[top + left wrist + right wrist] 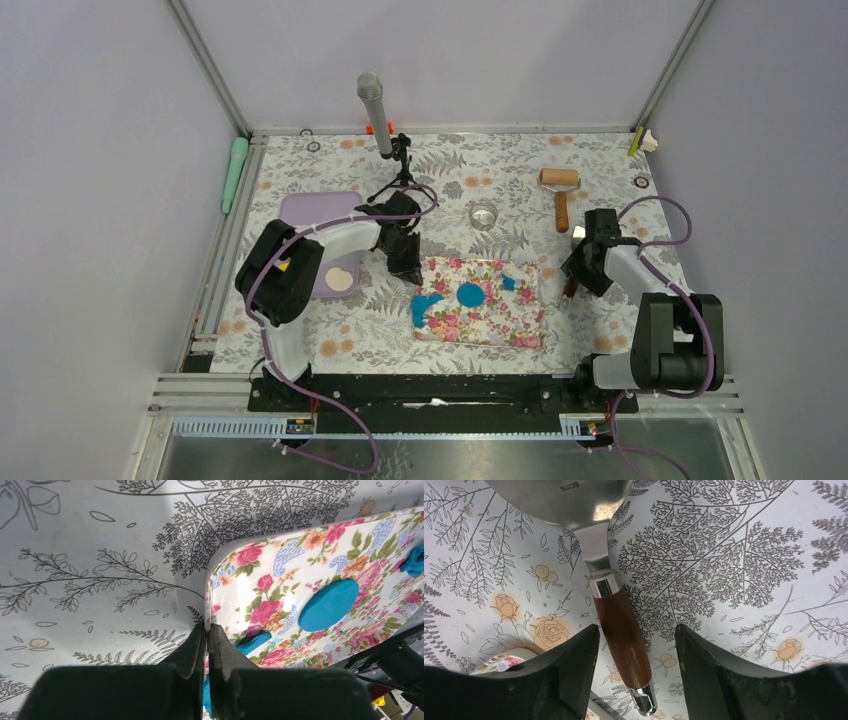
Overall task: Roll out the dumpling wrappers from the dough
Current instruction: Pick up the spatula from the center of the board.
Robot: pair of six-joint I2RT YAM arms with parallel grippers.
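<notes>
One smooth round blue dough disc (328, 605), glossy floral mat (280, 565)

Dough (256, 641) — half behind left tool (206, 626)

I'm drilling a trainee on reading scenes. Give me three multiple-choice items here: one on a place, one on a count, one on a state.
1. The roller, relative to the mat, lies: A on it; B beyond it, apart; C under it.
2. Round blue discs on the mat: A one; B three; C none.
3. The right gripper is: A shut on the handle; B open astride the handle; C out of view.

Key: B, the top view shows the roller past the mat's far edge. A, a single disc shows. B, the handle lies untouched between spread fingers.
</notes>
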